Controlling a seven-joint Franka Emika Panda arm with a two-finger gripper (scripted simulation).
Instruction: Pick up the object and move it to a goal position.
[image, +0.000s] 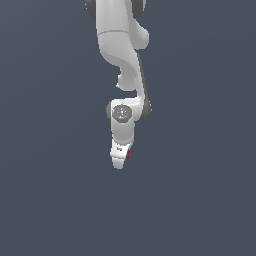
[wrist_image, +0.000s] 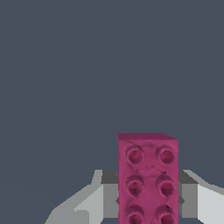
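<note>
Between the gripper (wrist_image: 148, 201) fingers sits the magenta block (wrist_image: 148, 179), pinched on both sides, studs facing the wrist view.

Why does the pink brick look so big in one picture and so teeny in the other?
In the wrist view the camera sits close, so the brick fills the frame between the tool's fingers; in the exterior view the camera is far away, so only a pink sliver shows beside the tool. Both renders look soft and flatly lit.
</note>
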